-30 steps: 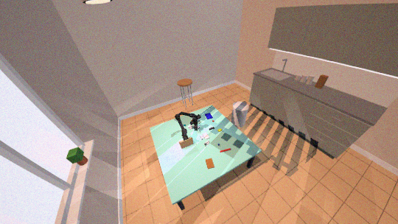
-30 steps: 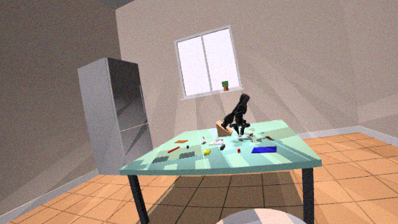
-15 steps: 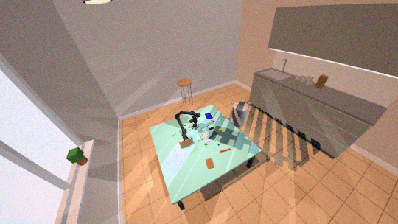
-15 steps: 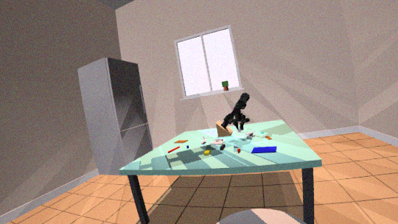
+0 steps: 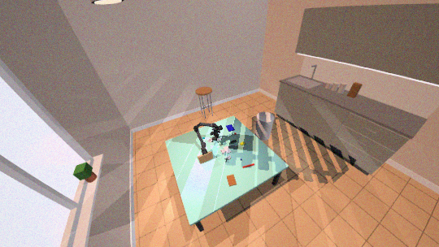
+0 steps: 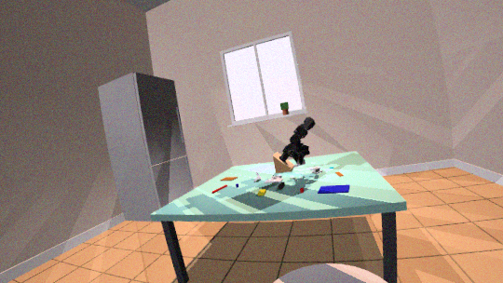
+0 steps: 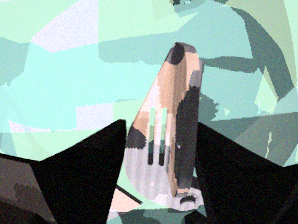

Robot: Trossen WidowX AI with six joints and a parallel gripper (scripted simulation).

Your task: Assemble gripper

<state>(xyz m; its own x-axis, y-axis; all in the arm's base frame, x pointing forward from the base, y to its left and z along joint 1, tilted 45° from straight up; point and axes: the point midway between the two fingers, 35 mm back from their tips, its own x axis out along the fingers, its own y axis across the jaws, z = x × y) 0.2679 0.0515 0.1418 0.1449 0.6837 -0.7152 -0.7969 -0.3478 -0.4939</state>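
Hand partly open, gripping a pale slotted part

Arm [image 5: 200, 138] [image 6: 302, 135] arches up and over the worktop [image 5: 215, 187] [image 6: 205, 205]; hand [image 5: 216, 136] [image 6: 300, 160] [image 7: 158, 128] points downward. Fingers stand part-way apart, closed on a tapered, slotted pale part [image 7: 165, 145] (apparently one of the jaws), its narrow end toward the top of the wrist view. Held part hangs above the worktop; mounting on a pin cannot be confirmed. Small pale pieces [image 5: 226, 150] [image 6: 276, 179] lie near the hand, too small to identify. Containers: grey bin [image 5: 264, 123] stands beyond the worktop's edge, contents unreadable.

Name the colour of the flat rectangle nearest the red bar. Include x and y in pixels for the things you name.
Orange [image 5: 231, 180] [image 6: 228, 179]; top view shows it best.
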